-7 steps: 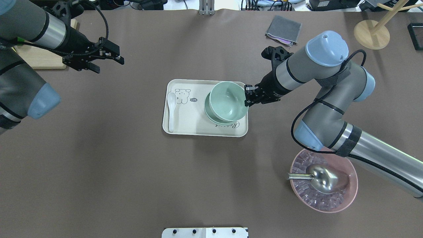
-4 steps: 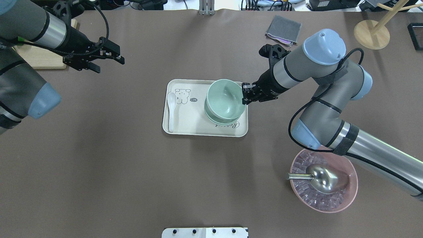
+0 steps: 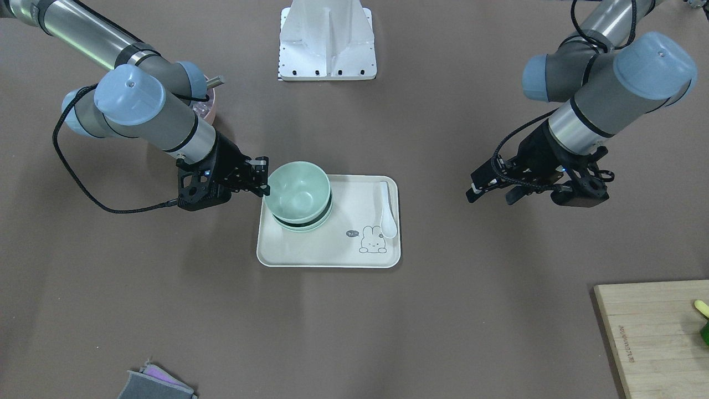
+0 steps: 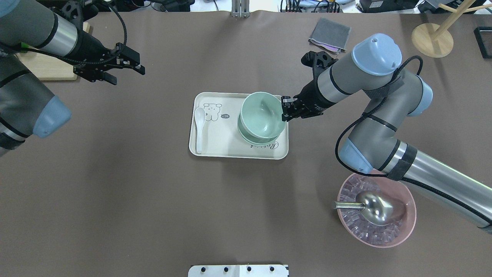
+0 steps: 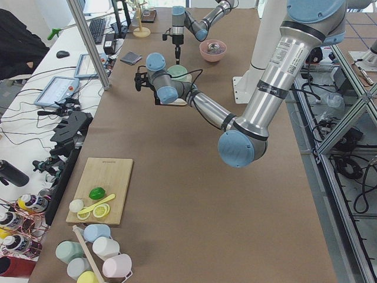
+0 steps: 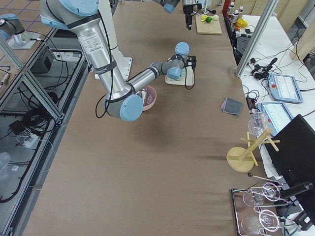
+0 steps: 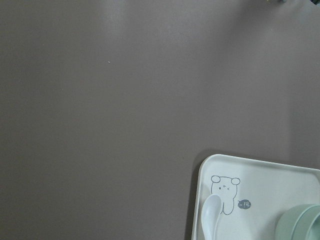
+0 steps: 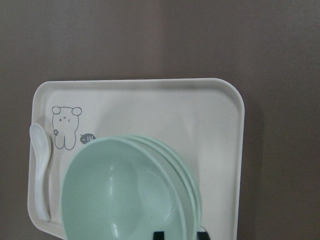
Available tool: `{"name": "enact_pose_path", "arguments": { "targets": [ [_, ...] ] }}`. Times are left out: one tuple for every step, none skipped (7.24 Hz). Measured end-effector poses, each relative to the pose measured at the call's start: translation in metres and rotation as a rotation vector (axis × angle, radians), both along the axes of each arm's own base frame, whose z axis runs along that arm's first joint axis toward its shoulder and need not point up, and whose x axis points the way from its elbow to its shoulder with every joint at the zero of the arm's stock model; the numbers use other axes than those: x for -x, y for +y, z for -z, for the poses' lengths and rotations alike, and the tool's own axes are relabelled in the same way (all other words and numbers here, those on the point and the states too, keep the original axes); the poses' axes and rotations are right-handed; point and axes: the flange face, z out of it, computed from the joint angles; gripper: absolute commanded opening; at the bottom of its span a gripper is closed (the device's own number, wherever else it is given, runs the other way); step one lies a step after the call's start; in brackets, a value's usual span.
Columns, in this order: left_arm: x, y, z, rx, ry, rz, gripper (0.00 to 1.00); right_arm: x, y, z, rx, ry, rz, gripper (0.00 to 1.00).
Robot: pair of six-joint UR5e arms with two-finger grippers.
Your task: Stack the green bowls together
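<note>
Three pale green bowls sit nested on the right half of a cream tray [image 4: 215, 148]. The top bowl [image 4: 261, 117] is still tilted over the two lower bowls [image 4: 249, 139]; the stack also shows in the front view [image 3: 299, 191] and the right wrist view [image 8: 125, 195]. My right gripper [image 4: 285, 111] is starting to open at the top bowl's right rim, one finger inside and one outside. My left gripper [image 4: 128, 76] is open and empty, above the table far to the tray's left and back. The left wrist view shows only the tray's corner [image 7: 260, 175] and a bowl edge [image 7: 300, 222].
A white spoon [image 4: 199, 129] lies along the tray's left edge. A pink bowl with a metal scoop [image 4: 376, 209] stands front right under my right arm. A grey cloth [image 4: 329, 34], a wooden stand [image 4: 432, 38] and a wooden board [image 4: 46, 67] are at the back.
My right gripper moved the tilted top bowl a little left but has not yet set it level into the stack. It has hardly moved in the last half second. The left arm is still.
</note>
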Motion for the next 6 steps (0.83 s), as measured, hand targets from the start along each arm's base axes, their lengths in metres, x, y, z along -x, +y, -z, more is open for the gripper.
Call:
{"name": "enact_pose_path", "arguments": {
  "targets": [
    [0.0, 0.0, 0.0, 0.0, 0.0, 0.0, 0.97, 0.0, -0.001, 0.0, -0.001, 0.001, -0.004, 1.0],
    [0.0, 0.0, 0.0, 0.0, 0.0, 0.0, 0.97, -0.002, -0.001, 0.0, -0.002, 0.0, -0.008, 1.0],
    [0.0, 0.0, 0.0, -0.002, 0.0, 0.001, 0.97, -0.008, -0.003, 0.004, -0.005, -0.006, -0.015, 1.0],
    [0.002, 0.001, 0.002, -0.006, 0.002, 0.004, 0.97, -0.02, -0.006, 0.009, -0.003, -0.017, -0.024, 1.0],
    [0.005, 0.001, 0.004, -0.008, 0.002, 0.009, 0.97, -0.041, -0.008, 0.015, 0.016, -0.023, -0.035, 1.0],
    [0.011, 0.001, 0.008, -0.013, 0.003, 0.019, 0.97, -0.073, -0.011, 0.023, 0.054, -0.01, -0.057, 1.0]
  ]
}}
